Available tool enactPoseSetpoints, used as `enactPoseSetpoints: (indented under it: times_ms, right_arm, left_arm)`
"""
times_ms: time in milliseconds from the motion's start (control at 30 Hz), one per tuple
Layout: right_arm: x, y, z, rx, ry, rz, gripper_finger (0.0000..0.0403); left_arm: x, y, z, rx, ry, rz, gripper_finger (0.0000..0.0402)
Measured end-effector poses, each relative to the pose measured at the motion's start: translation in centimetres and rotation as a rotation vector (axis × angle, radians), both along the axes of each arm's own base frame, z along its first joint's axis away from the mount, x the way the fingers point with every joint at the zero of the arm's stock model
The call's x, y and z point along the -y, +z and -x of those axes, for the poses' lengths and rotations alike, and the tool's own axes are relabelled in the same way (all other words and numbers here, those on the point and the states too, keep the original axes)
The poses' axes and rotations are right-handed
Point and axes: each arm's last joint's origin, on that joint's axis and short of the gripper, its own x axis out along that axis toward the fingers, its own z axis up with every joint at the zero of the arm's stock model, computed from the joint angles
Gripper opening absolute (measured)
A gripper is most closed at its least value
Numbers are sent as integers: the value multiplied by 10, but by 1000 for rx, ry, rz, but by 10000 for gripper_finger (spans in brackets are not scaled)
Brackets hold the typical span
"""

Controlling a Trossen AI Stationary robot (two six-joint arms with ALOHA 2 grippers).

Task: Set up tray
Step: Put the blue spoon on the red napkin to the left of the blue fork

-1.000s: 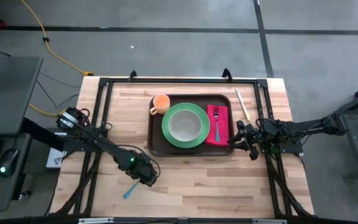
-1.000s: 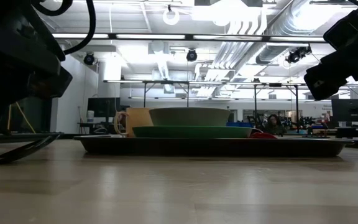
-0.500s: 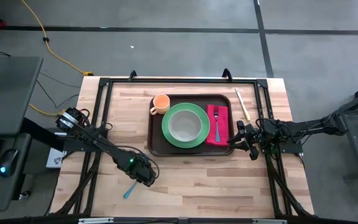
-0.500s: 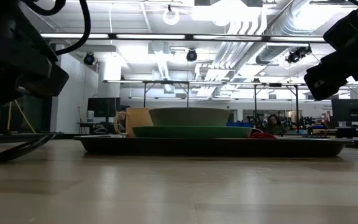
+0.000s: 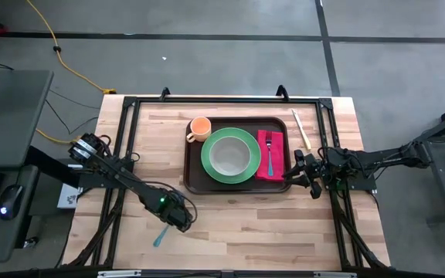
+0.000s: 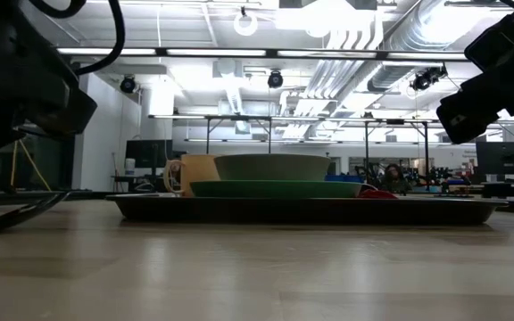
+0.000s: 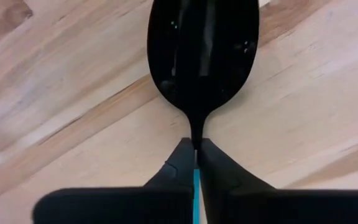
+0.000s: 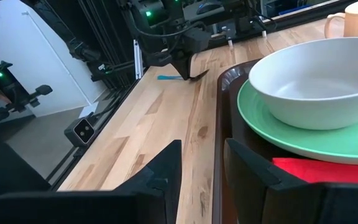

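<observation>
Left gripper, near the front left corner of the large dark brown rectangular plastic tray: fingers pressed together on the thin neck of a spoon with black bowl and teal handle. Spoon lying on the light wooden table, in front of the tray and to its left, not touching it. Right gripper just beside the right rim of the tray, close to the front corner, fingers spread apart, gripping nothing.

Tray itself flat on the table, in the far half, about midway between both arms. On the tray: round green plate in the middle, with a pale round bowl on top; orange cup with handle at the far left corner; red rectangular napkin on the right side, with a blue fork lying on it. Right of the tray, on the bare wood, a pale thin stick.
</observation>
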Motion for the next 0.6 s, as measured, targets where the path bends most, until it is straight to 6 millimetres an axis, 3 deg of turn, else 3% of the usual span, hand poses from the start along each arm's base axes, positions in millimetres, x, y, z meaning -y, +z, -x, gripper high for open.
enactPoseSetpoints:
  times_ms: [133,600]
  right_arm:
    - [0,0,0,0,3,0,99]
    - [0,0,0,0,3,-1,99]
  left_arm:
    - [0,0,0,3,64,1,16]
    - [2,4,-6,23,194,14,15]
